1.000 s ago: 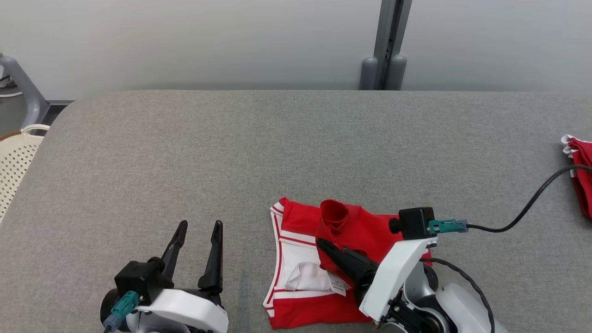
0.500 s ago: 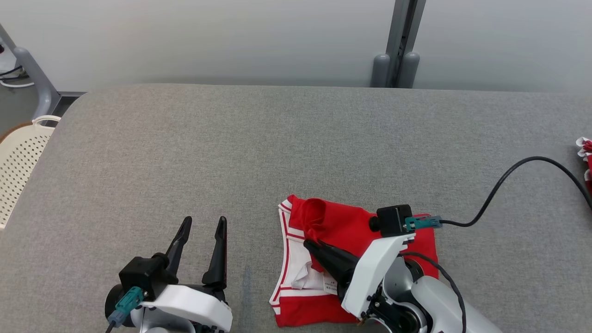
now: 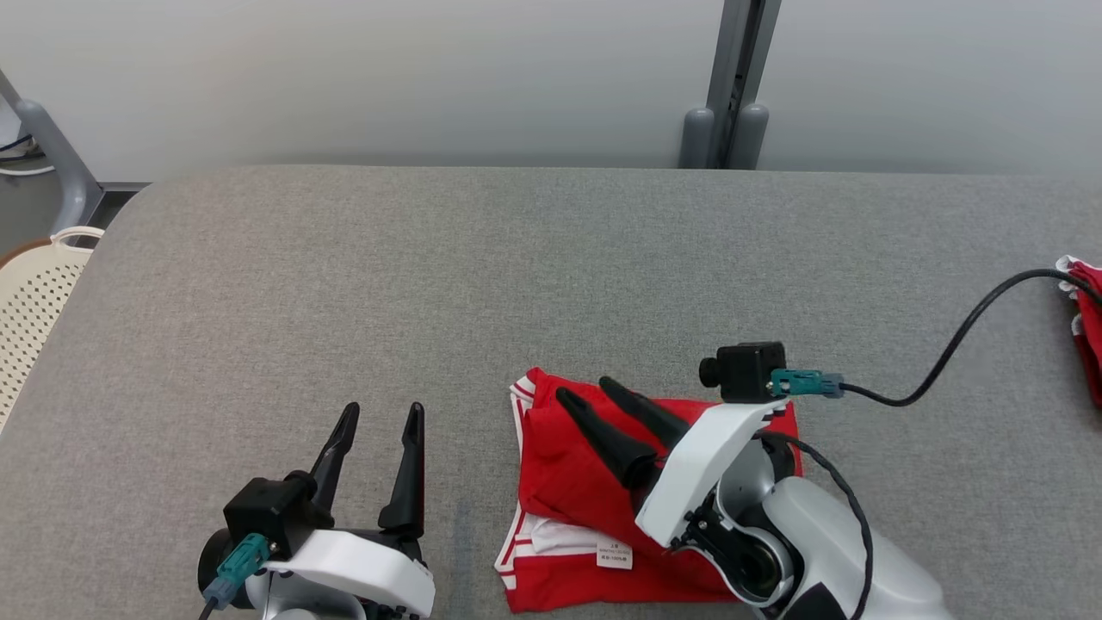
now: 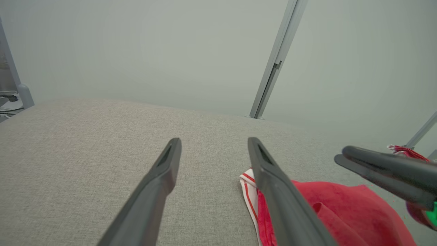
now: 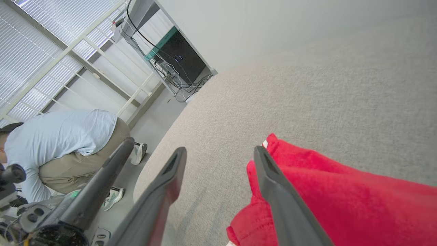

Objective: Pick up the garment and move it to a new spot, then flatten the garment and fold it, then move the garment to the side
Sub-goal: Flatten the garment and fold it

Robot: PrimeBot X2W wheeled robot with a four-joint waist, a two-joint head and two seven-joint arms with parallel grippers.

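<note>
The garment point(image 3: 560, 486) is red with white striped trim and lies folded on the grey table point(image 3: 516, 275), near the front edge right of centre. A white label shows at its front. My right gripper point(image 3: 583, 387) hangs just over the garment's far left part, open, with nothing between its fingers. In the right wrist view the garment point(image 5: 341, 191) lies under and to the right of the right gripper point(image 5: 219, 150). My left gripper point(image 3: 384, 409) stands open at the lower left, clear of the cloth. The left wrist view shows the left gripper point(image 4: 214, 141) and the garment's point(image 4: 341, 212) edge beside it.
Another red cloth point(image 3: 1086, 327) lies at the table's right edge. A cream perforated basket point(image 3: 30, 301) stands off the left end. A black cable point(image 3: 947, 344) runs from my right wrist camera. A person in a light-blue shirt point(image 5: 58, 143) crouches beyond the table.
My right gripper has opened and let go of the raised red fold. That fold now lies flat over the white inner part. The head camera shifted slightly.
</note>
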